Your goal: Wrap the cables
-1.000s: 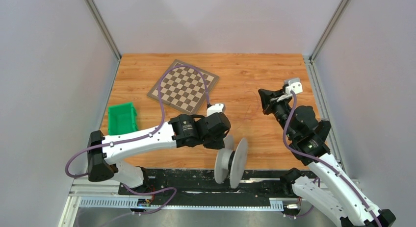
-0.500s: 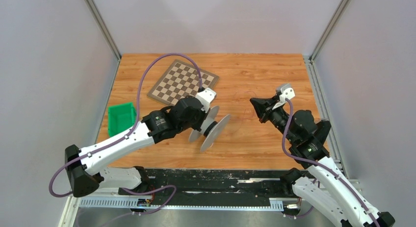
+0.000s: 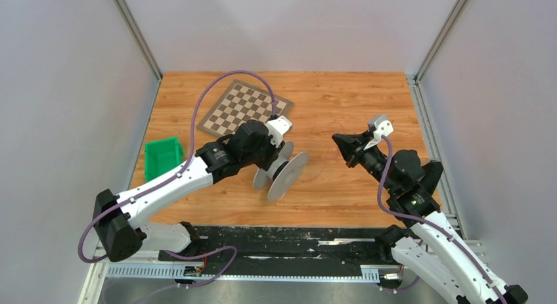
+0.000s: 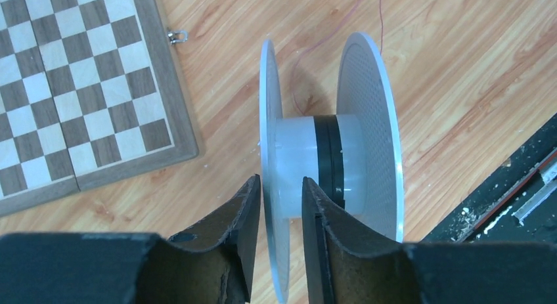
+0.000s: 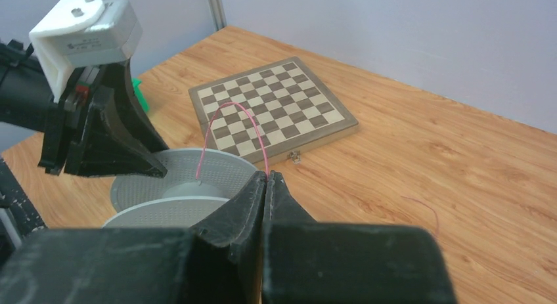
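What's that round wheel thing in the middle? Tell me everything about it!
It's a grey plastic spool: two round discs joined by a pale hub with a black band. It is tilted, near the chessboard. The left gripper straddles one disc. A thin red cable loops from its middle to the shut right gripper.

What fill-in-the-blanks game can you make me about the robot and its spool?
The little bin is coloured ____. The thin cable runs from the shut right gripper to the grey ____. The left gripper, straddling one disc, is ____.
Missing words: green; spool; open.
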You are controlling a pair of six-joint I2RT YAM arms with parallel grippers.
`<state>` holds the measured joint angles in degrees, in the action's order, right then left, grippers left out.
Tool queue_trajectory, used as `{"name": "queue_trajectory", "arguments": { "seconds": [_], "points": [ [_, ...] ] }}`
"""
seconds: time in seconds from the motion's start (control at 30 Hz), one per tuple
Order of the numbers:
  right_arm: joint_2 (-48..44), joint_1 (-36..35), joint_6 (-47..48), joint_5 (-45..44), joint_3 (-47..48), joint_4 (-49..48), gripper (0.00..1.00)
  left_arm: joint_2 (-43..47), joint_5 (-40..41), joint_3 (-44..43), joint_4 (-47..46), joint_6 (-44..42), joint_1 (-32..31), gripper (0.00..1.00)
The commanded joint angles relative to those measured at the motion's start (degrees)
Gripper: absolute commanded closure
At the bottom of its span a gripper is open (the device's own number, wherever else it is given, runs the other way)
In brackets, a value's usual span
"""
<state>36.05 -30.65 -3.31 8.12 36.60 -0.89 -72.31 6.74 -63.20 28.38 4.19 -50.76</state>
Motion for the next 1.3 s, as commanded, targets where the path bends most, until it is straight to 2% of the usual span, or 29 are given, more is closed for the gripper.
{"name": "queue_trajectory", "arguments": {
  "seconds": [0.0, 0.13, 0.23, 0.37, 0.47, 0.67, 0.87, 1.1, 1.27],
  "points": [
    [0.3, 0.1, 0.9, 4.4, -1.0, -5.0, 1.0, 2.1, -3.5, -3.4, -0.7, -0.1, 1.9, 0.6],
    [2.3, 0.0, 2.4, 12.0, -3.2, -12.2, 1.0, 3.4, -4.8, -3.1, -0.3, 0.6, 3.8, 0.5],
    [4.4, -2.1, 3.8, 16.0, -6.0, -21.8, 1.0, 5.5, -7.1, -2.4, 0.5, 4.5, 7.9, 0.46],
    [7.7, -10.9, 10.9, 7.0, -6.6, -25.4, 1.0, 11.9, -17.8, 1.5, -3.6, 12.2, 14.9, 0.4],
    [11.6, -15.7, 12.5, 3.9, -6.1, -25.8, 1.0, 15.8, -19.3, 3.9, -5.0, 14.3, 15.9, 0.34],
    [17.5, -21.2, 6.5, 2.9, -7.5, -32.3, 1.0, 19.9, -20.0, 7.5, -4.6, 16.0, 16.2, 0.34],
    [20.2, -22.9, 7.4, -2.7, -7.4, -32.2, 1.0, 22.1, -22.4, 10.6, -6.1, 14.8, 16.2, 0.31],
    [21.1, -22.8, 10.9, -5.0, -7.0, -31.5, 1.0, 24.9, -24.1, 14.7, -10.6, 13.2, 16.2, 0.23],
    [21.3, -22.9, 13.6, -5.3, -7.0, -30.2, 1.0, 26.3, -24.6, 15.8, -12.4, 13.5, 16.2, 0.22]
  ]
}}
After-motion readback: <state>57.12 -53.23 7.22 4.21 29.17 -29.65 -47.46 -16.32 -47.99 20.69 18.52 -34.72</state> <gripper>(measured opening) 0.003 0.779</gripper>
